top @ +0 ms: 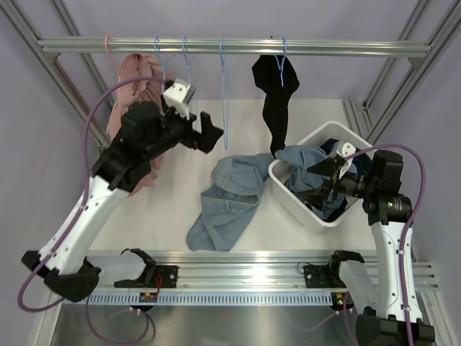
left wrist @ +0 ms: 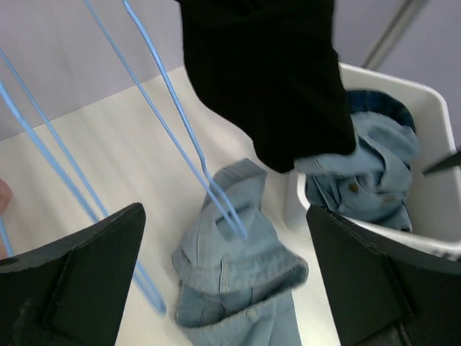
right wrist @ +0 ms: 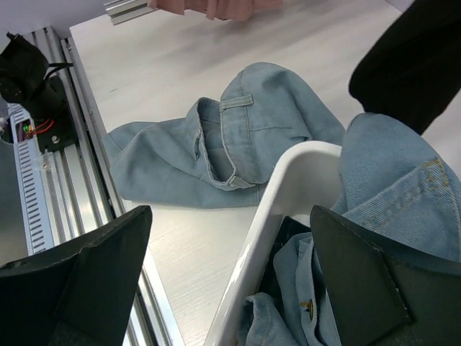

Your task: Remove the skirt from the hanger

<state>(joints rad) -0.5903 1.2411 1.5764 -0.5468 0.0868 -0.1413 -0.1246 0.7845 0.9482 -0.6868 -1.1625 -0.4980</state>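
**Overhead, left wrist and right wrist views of one moment.** The skirt (top: pixel 227 205), pale blue denim with a waistband and belt loop, is off the hanger (top: pixel 222 86). It lies crumpled on the white counter (top: pixel 173 202) at the centre of the scene. Its right edge touches the left wall of the white bin (top: pixel 292 196).

The hanger, a bare blue wire one, hangs from the rail (top: pixel 324 47) at the far side of the frame. More blue wire hangers hang just to its left. A black garment (top: pixel 276 108) hangs further right on the rail, with its lower end reaching down beside the bin's left corner. A pink garment (top: pixel 130 72) hangs at the far left, partly hidden behind the left arm.

The left tool (top: pixel 209 133) is raised above the counter, just left of the bare hanger and far of the skirt. It is released: in its wrist view the two fingers (left wrist: pixel 86 281) stand wide apart with nothing between them. The skirt (left wrist: pixel 238 274) and hanger wires (left wrist: pixel 180 122) show beyond the fingers.

The right tool (top: pixel 313 180) hangs over the bin among the denim clothes (top: pixel 306 160) piled inside. It too is released and grasps nothing. In its wrist view the bin's rim (right wrist: pixel 288 173) and the skirt (right wrist: pixel 216 158) lie below its spread fingers (right wrist: pixel 79 281).
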